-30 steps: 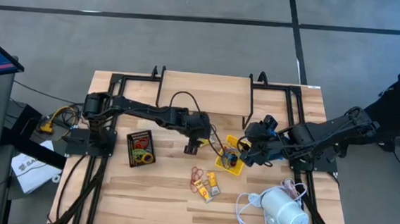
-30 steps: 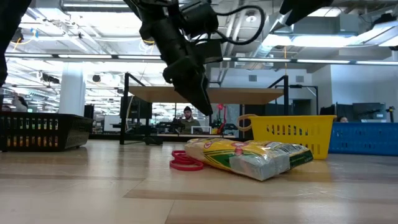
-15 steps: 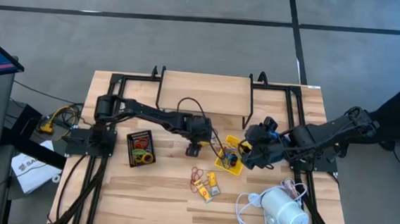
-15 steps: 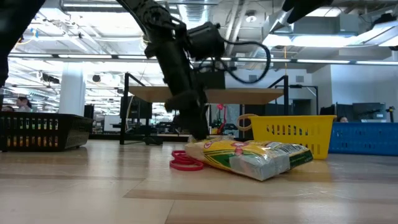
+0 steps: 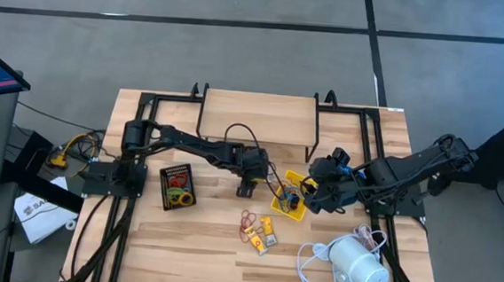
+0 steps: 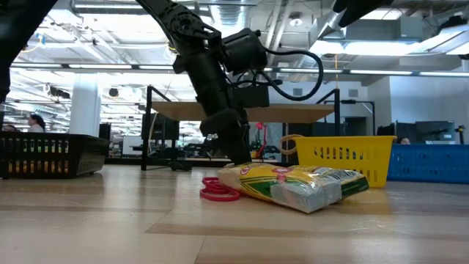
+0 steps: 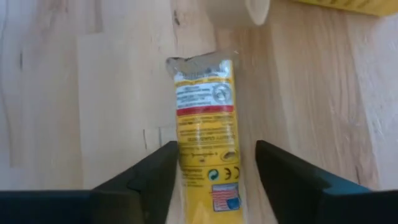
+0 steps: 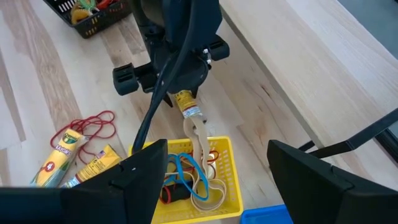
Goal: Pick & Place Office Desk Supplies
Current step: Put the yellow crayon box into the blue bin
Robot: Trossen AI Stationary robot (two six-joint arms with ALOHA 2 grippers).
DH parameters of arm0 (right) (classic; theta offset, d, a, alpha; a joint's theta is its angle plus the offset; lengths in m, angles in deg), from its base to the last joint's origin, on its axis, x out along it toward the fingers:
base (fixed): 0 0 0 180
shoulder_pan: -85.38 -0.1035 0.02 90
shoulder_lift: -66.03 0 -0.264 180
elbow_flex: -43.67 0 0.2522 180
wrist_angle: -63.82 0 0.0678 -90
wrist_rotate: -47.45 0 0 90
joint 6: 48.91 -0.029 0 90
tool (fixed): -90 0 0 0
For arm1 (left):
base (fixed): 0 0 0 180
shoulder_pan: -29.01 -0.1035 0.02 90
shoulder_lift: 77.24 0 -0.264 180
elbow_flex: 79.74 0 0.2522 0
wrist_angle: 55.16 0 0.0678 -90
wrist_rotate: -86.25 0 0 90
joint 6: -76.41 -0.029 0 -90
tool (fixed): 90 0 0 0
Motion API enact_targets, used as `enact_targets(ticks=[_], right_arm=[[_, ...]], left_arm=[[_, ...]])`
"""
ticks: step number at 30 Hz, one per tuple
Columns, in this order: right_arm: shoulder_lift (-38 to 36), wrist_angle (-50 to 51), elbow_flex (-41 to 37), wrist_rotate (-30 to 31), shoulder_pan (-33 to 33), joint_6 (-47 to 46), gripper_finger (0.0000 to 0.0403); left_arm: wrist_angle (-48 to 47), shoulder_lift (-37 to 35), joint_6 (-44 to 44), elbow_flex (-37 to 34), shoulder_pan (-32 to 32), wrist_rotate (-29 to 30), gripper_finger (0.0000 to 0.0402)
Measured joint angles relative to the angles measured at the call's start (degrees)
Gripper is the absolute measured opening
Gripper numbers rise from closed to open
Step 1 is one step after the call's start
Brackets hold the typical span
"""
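Partly sorted — black mesh tray (image 5: 177,186) and yellow tray (image 5: 291,195) hold bands, while red bands (image 5: 248,219) and yellow packets (image 5: 264,234) lie loose on the tabletop (image 5: 200,244); left end effector (image 7: 214,163) spread astride one packet (image 7: 205,134), not gripping — right end effector (image 8: 214,165) wide, empty, over the yellow tray.

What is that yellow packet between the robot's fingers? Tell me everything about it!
The yellow packet is a long, narrow, shiny plastic pouch with red and white printed labels and a crimped clear end. It lies flat on the wooden table, between the left gripper's open jaws, one on each side. Its far end points toward a tan rubber band and the yellow tray.
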Motion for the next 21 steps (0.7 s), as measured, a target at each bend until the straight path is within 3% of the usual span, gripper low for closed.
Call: enact_targets(ticks=[6,10,15,21], right_arm=[[0.0,0.0,0.0,0.0,0.0,0.0,0.0274],[0.0,0.0,0.0,0.0,0.0,0.0,0.0274],[0.0,0.4,0.0,0.0,0.0,0.0,0.0274],[0.0,0.9,0.0,0.0,0.0,-0.1,0.0274]], left_arm=[[-0.2,0.1,-0.4,0.0,0.1,-1.0,0.0117],[0.0,0.1,-1.8,0.0,0.1,-1.0,0.0080],[0.2,-0.4,-3.1,0.0,1.0,-0.9,0.0062],[-1.7,-2.3,-3.2,0.0,1.2,1.0,0.0067]])
